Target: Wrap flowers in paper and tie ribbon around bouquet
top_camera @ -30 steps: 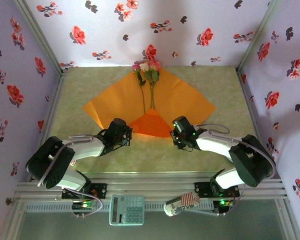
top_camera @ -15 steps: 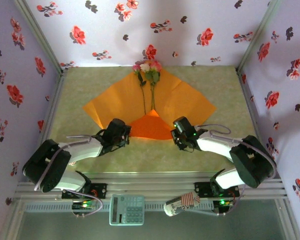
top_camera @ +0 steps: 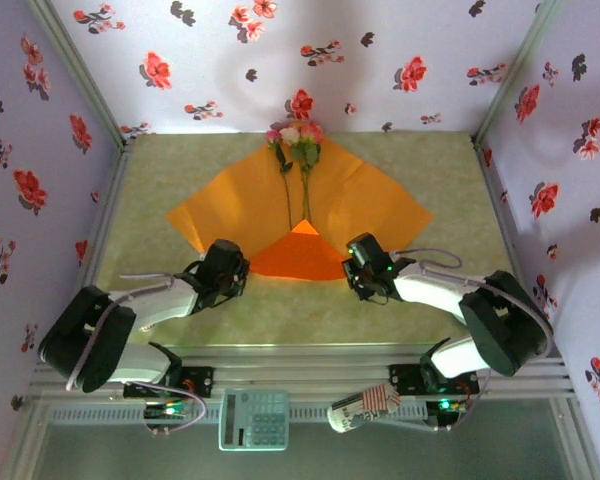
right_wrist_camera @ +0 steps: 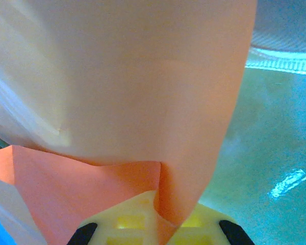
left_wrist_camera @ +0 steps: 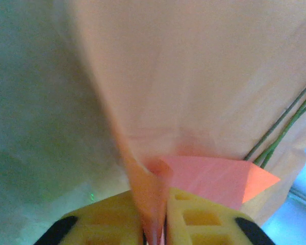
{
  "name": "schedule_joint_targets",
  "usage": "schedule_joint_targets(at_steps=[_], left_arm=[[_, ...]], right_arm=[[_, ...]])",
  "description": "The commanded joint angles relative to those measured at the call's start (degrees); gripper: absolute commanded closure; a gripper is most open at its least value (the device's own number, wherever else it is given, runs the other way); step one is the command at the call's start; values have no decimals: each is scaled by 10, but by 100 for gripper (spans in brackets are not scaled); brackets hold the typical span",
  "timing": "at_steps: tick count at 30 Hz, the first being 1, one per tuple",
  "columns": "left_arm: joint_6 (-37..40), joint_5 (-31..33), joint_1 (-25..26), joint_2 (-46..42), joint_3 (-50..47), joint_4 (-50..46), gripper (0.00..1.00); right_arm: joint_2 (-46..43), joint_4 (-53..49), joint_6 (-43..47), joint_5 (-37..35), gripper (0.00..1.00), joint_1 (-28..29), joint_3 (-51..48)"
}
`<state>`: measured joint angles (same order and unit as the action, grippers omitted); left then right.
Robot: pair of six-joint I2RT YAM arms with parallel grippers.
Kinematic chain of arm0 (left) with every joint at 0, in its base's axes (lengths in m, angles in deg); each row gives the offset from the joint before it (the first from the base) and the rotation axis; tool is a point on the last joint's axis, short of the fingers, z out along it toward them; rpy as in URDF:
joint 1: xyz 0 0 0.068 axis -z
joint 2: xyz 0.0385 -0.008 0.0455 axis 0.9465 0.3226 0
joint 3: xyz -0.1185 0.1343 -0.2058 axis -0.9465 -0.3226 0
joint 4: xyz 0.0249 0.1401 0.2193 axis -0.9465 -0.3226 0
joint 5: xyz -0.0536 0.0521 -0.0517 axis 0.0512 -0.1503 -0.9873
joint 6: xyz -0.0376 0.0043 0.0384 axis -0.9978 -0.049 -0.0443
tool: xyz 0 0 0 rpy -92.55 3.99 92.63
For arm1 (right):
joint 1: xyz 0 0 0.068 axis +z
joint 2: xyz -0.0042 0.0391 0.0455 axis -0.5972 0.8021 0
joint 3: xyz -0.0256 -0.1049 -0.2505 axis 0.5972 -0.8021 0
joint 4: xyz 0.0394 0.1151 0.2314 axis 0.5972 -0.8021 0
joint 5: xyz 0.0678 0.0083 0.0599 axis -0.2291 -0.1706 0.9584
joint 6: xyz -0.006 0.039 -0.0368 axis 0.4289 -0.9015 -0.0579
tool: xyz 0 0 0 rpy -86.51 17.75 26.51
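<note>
left hand (left_wrist_camera: pixel 154 206) and right hand (right_wrist_camera: pixel 160 217) both pinch the orange paper (top_camera: pixel 230 200)

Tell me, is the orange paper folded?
Partly folded. The paper lies spread, but its near corner is turned up into a triangle over the flowers' stem ends.

White-black arms (top_camera: pixel 165 298), yellow gripper fingers (left_wrist_camera: pixel 199 219)

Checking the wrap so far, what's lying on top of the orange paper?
The flowers lie along the middle of the paper, rose heads at its far corner. Its near corner is folded up over the stem ends, hiding them.
</note>
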<state>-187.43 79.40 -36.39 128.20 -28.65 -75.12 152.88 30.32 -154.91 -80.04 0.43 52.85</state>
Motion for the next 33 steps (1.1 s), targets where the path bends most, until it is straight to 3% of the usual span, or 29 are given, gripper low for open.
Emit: schedule_joint_targets(at_steps=[1,4,8,11,15,18,19,20,22,25,27,31,33], left_arm=[[35,19,-9,-14,-4,-19,100],[51,19,-14,-19,2,-27,100],[57,19,-19,-36,3,-63,68],[61,19,-25,-50,-4,-81,63],[77,8,-35,-46,-10,-73,70],[94,-1,-37,-34,-7,-57,91],[100,-1,-38,-34,-5,-57,97],[107,-1,-38,-36,-3,-61,100],[119,-1,-37,-44,3,-78,100],[133,-1,-37,-60,3,-98,100],[142,-2,-36,-66,0,-101,100],[158,-2,-35,-72,-1,-103,100],[166,-2,-34,-69,2,-98,100]], right_arm=[[-2,-15,9,-13,100,-4,-3],[-1,-16,9,-12,100,-4,-4],[-3,-18,8,-13,100,-4,-4],[-2,-16,7,-13,100,-5,-4],[2,-14,3,-9,100,-5,-4],[6,-15,3,-5,100,-5,-2],[7,-19,6,-3,94,-5,0],[6,-29,10,1,80,-6,5],[-5,-68,31,6,60,-6,21],[-40,-138,97,14,48,-5,54],[-57,-176,169,31,47,-4,83],[-70,-258,322,64,61,11,139],[-63,-223,384,106,71,26,143]])
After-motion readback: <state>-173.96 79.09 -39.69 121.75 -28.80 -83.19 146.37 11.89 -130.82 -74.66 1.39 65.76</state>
